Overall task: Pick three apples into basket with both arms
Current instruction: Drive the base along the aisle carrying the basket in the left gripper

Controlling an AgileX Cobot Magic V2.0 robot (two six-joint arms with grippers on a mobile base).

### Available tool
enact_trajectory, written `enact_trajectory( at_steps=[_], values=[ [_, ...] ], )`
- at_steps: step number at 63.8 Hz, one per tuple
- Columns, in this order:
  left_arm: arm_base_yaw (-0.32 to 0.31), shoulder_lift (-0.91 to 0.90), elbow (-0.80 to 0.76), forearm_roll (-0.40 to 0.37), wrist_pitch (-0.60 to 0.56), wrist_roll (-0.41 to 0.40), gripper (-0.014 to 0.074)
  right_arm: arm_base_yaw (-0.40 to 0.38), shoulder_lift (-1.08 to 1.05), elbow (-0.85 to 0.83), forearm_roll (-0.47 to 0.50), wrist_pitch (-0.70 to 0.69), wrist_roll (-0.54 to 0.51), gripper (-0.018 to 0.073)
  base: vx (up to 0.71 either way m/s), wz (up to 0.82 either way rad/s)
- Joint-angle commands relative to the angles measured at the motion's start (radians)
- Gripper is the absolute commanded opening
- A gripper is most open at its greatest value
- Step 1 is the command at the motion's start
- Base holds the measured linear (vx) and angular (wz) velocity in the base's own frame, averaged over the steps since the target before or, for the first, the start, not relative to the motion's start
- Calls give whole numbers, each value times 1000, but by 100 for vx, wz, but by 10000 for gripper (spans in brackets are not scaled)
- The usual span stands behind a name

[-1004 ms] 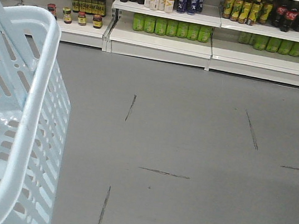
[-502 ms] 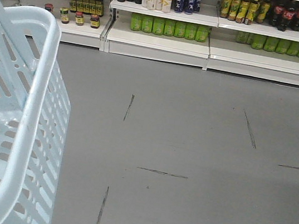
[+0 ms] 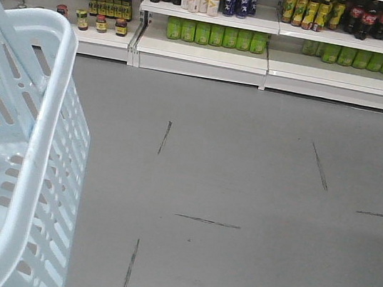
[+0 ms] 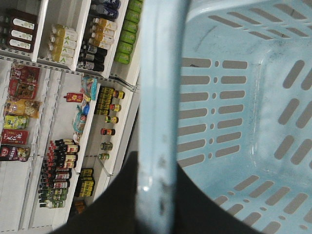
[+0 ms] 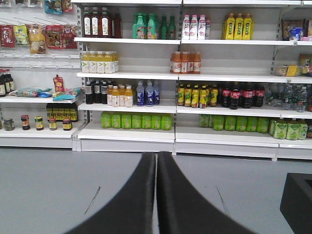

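The pale blue slotted basket [image 3: 30, 163] fills the left of the front view, held above the grey floor. In the left wrist view my left gripper [image 4: 157, 163] is shut on the basket's rim [image 4: 158, 73], one black finger on each side of it, and the inside of the basket [image 4: 243, 107] holds nothing that I can see. My right gripper [image 5: 156, 155] is shut with nothing between its fingers and points at the shelves. No apples are in view.
White store shelves [image 3: 206, 48] with bottles and jars run along the back, and they also show in the right wrist view [image 5: 126, 131]. The grey floor [image 3: 241, 194] carries dark scuff lines. A black block [image 5: 298, 200] sits at the lower right.
In the front view the shelves and floor marks have slid slightly left. The basket holds its place in the frame.
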Motion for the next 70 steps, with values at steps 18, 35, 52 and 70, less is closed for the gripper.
enact_trajectory(
  at_steps=[18,35,52,70],
  values=[
    [-6,-6,-30,34,-69,-8,-8,-8,-12,14,-7,-75,0,-9,0,-1],
    [-6,-6,-30,34,-69,-8,-8,-8,-12,14,-7,-75,0,-9,2,-8],
    [-6,-6,-30,34,-69,-8,-8,-8,-12,14,-7,-75,0,-9,2,-10],
    [-6,-6,-30,34,-69,-8,-8,-8,-12,14,-7,-75,0,-9,2,-6]
  ],
)
